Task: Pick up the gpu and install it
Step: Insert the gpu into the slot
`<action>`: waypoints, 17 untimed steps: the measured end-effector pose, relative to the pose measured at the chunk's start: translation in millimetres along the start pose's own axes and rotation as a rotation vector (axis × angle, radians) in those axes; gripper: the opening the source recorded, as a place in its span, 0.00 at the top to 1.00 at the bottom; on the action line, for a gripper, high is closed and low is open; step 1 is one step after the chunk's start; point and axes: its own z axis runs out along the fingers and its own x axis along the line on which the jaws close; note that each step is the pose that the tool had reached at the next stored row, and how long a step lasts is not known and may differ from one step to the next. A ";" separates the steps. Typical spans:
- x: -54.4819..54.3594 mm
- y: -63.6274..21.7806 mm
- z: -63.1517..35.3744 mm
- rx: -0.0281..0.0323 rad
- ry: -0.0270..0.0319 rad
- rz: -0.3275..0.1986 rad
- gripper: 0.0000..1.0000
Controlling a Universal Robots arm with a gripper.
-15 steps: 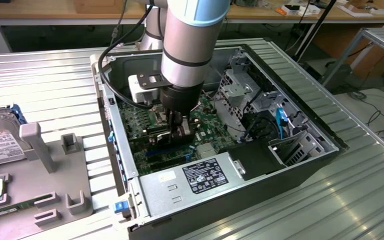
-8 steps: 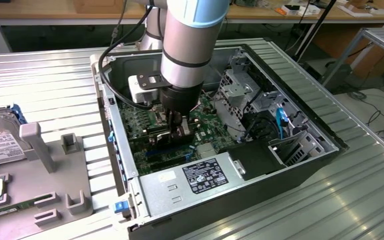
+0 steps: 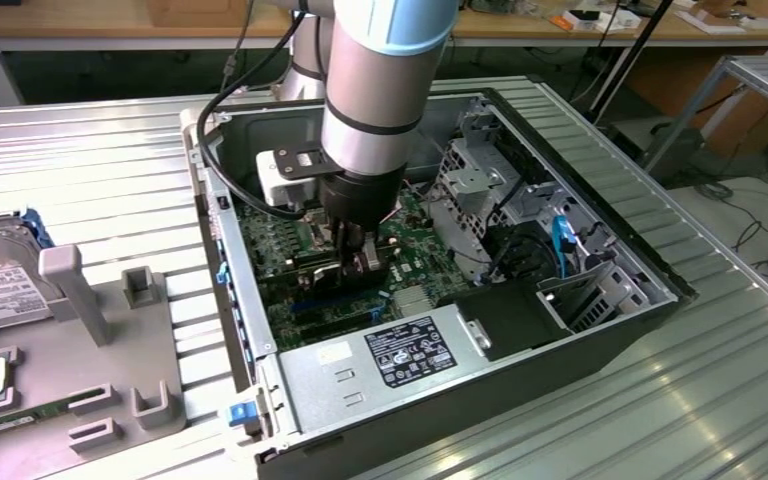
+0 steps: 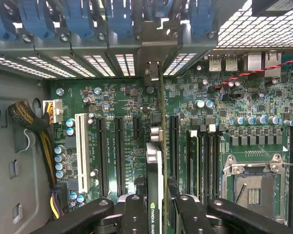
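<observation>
GPU (image 4: 156, 146): thin card seen edge-on in the wrist view, standing on edge over the green motherboard (image 4: 117, 112), in line with the black expansion slots. Dark fan shroud with a green-and-white label on one face; green board edge along the other. Far end reaches the slotted rear wall of the computer case (image 3: 651, 270). Near end sits between the black gripper fingers (image 4: 134, 214), pads against both faces. Exterior view: card (image 3: 361, 262) upright, down among the board components.

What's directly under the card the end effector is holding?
The green motherboard with its row of long black slots lies under the graphics card, held edge-on by the end effector. The card's lower edge is covered, so seating can't be judged.
</observation>
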 end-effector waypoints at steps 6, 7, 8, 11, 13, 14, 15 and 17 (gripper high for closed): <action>-0.1 0.2 0.3 -0.0005 -0.0008 0.000 0.72; -0.1 0.2 0.3 0.0001 -0.0005 0.000 0.72; -0.1 0.1 0.2 0.0002 -0.0003 -0.001 0.67; -0.5 0.2 -15.4 0.0001 -0.0002 0.005 0.60; -1.1 0.4 -28.8 0.0004 -0.0003 0.017 0.60; -1.3 0.4 -30.8 0.0004 0.0026 0.018 0.60; -1.3 0.4 -30.9 0.0005 0.0028 0.018 0.60; -1.3 0.4 -30.9 0.0005 0.0027 0.018 0.60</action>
